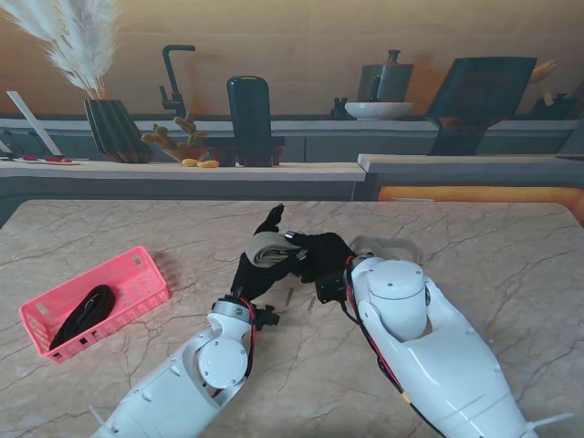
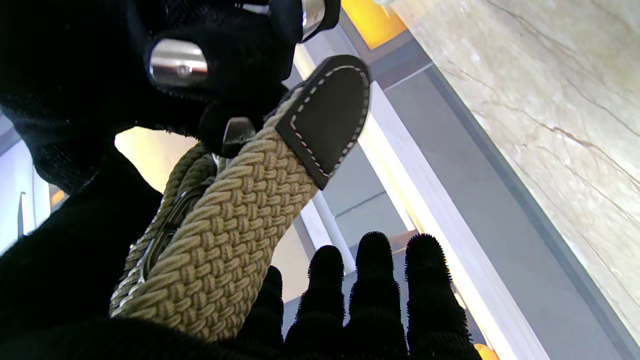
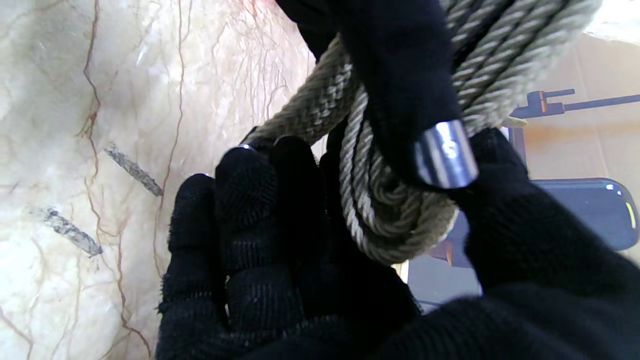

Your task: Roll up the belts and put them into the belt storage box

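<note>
A beige braided belt [image 1: 268, 247] with a dark leather tip [image 2: 327, 117] is rolled into a coil and held above the middle of the table between both black-gloved hands. My left hand [image 1: 257, 265] cups the coil [image 2: 220, 240] from its side, fingers stretched out past it. My right hand [image 1: 321, 257] pinches the coil [image 3: 395, 220] from the other side, thumb over the windings. The pink belt storage box [image 1: 137, 274] sits on the table at the left with a black rolled belt [image 1: 84, 313] inside.
A marble table [image 1: 474, 246] carries everything. Behind its far edge runs a counter with a dark vase [image 1: 116, 130] of pampas grass, a black tap [image 1: 172, 80], a dark canister [image 1: 249, 119] and a white bowl [image 1: 379, 109].
</note>
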Available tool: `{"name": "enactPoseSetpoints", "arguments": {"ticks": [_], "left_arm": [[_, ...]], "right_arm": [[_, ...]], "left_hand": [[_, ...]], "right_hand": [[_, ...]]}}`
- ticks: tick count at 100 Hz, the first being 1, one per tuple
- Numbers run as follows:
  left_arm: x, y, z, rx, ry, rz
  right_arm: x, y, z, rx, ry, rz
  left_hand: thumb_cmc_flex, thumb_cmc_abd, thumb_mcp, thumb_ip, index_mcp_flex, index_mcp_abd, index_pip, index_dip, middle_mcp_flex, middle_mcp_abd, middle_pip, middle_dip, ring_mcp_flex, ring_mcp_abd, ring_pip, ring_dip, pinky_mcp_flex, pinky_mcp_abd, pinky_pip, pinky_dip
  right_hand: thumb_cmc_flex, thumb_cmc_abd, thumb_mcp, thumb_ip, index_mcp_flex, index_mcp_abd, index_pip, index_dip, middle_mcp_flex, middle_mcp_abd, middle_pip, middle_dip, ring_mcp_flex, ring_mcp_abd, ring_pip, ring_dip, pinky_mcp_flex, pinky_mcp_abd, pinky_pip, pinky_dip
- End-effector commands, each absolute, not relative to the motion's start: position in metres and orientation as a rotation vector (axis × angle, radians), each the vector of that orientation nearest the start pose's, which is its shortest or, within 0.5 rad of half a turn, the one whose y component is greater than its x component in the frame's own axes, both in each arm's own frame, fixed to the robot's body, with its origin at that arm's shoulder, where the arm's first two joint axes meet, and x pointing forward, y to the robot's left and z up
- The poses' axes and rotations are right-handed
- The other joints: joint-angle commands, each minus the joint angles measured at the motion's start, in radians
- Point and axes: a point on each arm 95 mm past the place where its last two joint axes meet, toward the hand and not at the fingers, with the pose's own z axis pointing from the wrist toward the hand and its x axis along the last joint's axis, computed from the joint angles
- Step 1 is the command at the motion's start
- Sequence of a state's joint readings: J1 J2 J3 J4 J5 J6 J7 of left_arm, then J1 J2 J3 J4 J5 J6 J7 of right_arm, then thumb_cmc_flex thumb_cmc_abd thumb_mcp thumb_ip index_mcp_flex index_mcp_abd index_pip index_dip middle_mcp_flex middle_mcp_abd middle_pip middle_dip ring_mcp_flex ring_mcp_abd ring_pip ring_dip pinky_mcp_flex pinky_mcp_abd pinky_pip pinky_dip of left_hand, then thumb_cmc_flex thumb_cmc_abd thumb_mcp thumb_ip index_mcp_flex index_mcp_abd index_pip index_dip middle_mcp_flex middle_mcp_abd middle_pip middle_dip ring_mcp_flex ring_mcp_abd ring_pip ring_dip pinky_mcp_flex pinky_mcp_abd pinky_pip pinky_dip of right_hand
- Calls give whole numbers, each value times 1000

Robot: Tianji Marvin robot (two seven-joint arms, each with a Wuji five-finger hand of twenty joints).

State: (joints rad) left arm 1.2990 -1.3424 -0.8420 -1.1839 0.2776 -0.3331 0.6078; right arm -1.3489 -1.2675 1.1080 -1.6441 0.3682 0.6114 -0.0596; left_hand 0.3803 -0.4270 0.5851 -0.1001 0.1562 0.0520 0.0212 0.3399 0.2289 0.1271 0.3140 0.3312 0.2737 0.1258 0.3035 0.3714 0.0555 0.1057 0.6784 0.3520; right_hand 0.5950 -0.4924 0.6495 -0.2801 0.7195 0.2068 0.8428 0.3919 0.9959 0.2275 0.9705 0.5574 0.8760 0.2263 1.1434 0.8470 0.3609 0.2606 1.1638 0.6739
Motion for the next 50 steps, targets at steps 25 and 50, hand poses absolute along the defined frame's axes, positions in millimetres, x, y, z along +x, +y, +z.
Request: {"name": "enactPoseSetpoints", "arguments": {"ticks": [25, 50], "left_arm": [[421, -141, -332, -1614, 597, -2444], [417, -144, -326, -1651, 518, -2477]], "right_arm": [[432, 107, -300, -2481, -580, -1364], [434, 110, -305, -2499, -575, -1330]], "left_hand": [[43, 124, -79, -18, -11, -160, 255, 135, 80, -72, 55, 12, 29, -53, 26, 4, 9, -12, 47, 19], [287, 344, -335, 19, 163, -152, 647, 133, 248, -105, 121, 51, 100, -63, 81, 32, 36, -2, 112, 50]], "right_hand": [[210, 49, 155, 79, 73, -244, 145, 31, -15, 39, 22, 8, -21, -10, 21, 15, -15, -14, 36, 19], [202, 68, 121, 96, 69, -234, 129, 18, -23, 36, -3, -6, -34, -5, -13, -4, -21, -8, 27, 16]]}}
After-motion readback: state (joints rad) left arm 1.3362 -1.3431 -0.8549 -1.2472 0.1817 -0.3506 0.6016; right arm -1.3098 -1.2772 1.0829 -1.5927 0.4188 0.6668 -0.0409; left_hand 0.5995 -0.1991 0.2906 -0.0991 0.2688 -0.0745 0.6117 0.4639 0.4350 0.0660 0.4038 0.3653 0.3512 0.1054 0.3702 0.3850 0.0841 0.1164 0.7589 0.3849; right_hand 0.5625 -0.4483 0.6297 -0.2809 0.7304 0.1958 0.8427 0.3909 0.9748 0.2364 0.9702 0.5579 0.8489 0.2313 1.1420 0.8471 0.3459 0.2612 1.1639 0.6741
